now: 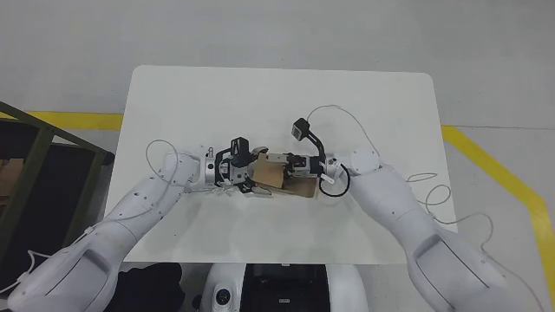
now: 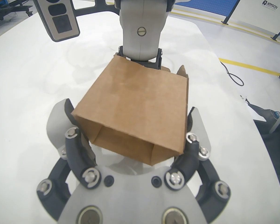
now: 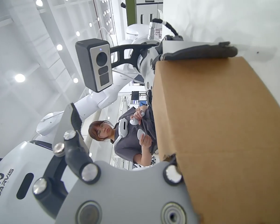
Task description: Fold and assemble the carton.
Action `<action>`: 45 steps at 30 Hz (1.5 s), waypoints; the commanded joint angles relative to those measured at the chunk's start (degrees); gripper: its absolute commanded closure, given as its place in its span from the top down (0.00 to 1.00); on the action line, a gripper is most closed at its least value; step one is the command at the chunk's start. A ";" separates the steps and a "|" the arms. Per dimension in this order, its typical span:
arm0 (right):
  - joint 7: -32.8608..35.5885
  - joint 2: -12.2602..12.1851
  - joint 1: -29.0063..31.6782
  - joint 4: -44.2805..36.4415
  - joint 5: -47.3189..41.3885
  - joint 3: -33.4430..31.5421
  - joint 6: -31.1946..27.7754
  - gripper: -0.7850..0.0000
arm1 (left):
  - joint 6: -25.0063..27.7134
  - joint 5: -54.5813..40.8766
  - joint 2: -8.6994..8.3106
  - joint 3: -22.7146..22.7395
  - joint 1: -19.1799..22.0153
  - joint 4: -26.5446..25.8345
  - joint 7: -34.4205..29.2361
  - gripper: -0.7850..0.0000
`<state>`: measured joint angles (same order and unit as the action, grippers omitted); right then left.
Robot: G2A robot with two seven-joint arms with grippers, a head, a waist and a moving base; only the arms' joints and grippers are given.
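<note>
A brown carton (image 1: 279, 178), folded into a square tube, is held just above the middle of the white table (image 1: 173, 104) between my two grippers. In the left wrist view its open end (image 2: 130, 145) faces the camera. My left gripper (image 2: 130, 120) straddles that end, with a finger (image 2: 68, 115) pressed on each side wall. My right gripper (image 1: 301, 167) meets the carton's far end (image 2: 142, 66). In the right wrist view one of its fingers (image 3: 71, 117) stands well away from the carton wall (image 3: 214, 122); the other is hidden behind the carton.
A dark green rack (image 1: 30, 160) stands on the floor left of the table. Loose white cables (image 1: 438, 195) trail over the table's right edge. A yellow floor line (image 1: 494, 169) runs past the right side. Bare table lies behind the carton.
</note>
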<state>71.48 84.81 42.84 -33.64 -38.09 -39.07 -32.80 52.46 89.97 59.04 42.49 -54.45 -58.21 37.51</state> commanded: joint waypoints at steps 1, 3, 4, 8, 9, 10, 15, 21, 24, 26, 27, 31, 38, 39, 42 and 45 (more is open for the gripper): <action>0.07 -0.28 -0.01 -0.07 0.86 -0.14 0.07 1.00 | -0.25 -0.32 0.13 -0.05 -0.03 0.12 -0.29 0.99; -0.43 -0.85 0.34 -0.62 1.60 -0.69 -0.43 1.00 | -0.21 -0.57 0.21 -0.02 -0.02 0.34 -0.39 1.00; -0.66 -1.23 0.64 -1.22 1.92 -1.06 -0.67 1.00 | -0.37 -0.56 0.23 0.03 -0.01 0.48 -0.46 0.99; -1.53 -3.26 2.17 -4.93 4.71 -2.68 -1.54 1.00 | -0.36 -0.85 0.28 0.24 -0.06 0.99 -0.26 1.00; -1.80 -3.84 2.77 -6.10 5.50 -3.14 -1.81 1.00 | -0.32 -0.91 0.28 0.32 -0.07 1.16 -0.20 1.00; -1.98 -4.42 3.47 -7.40 6.09 -3.65 -1.98 1.00 | -0.34 -1.00 0.28 0.41 -0.07 1.26 -0.07 0.99; -3.09 -7.22 7.07 -12.86 10.42 -6.22 -3.09 0.43 | -0.29 -1.20 0.25 0.81 -0.15 1.71 0.28 1.00; -3.79 -9.85 11.17 -18.69 13.04 -10.16 -3.77 0.00 | -0.16 -1.35 0.21 1.21 -0.30 1.94 0.43 1.00; -4.38 -10.96 13.22 -21.40 14.75 -12.01 -2.99 0.00 | -0.20 -1.38 0.21 1.39 -0.37 1.92 0.46 0.99; -4.98 -11.64 14.60 -23.22 15.85 -13.17 -2.26 0.00 | -0.10 -1.46 0.21 1.49 -0.43 1.92 0.51 0.99; -5.40 -11.96 15.22 -24.05 16.73 -13.68 -1.85 0.00 | -0.08 -1.45 0.21 1.52 -0.45 1.91 0.49 0.99; -8.20 -12.88 17.35 -26.80 19.59 -15.36 -0.39 0.00 | -0.01 -1.38 0.21 1.67 -0.52 1.85 0.45 1.00; -15.12 -13.01 18.22 -28.72 26.29 -14.75 3.27 0.00 | -0.04 -1.36 0.23 1.94 -0.65 1.41 0.24 0.99; -15.90 -12.96 18.21 -28.77 26.61 -14.62 3.62 0.00 | 0.03 -1.39 0.24 1.97 -0.68 1.35 0.19 1.00; -17.41 -12.71 17.98 -28.85 27.12 -13.99 4.44 0.00 | 0.26 -1.37 0.27 1.98 -0.72 1.08 -0.01 1.00; -18.42 -12.36 17.42 -28.65 27.66 -13.05 5.37 0.00 | 0.35 -1.22 0.31 1.95 -0.79 0.71 -0.21 1.00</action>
<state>53.30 72.35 60.40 -62.38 -10.42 -52.36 -27.62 52.76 88.69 59.33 44.46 -55.21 -57.40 37.34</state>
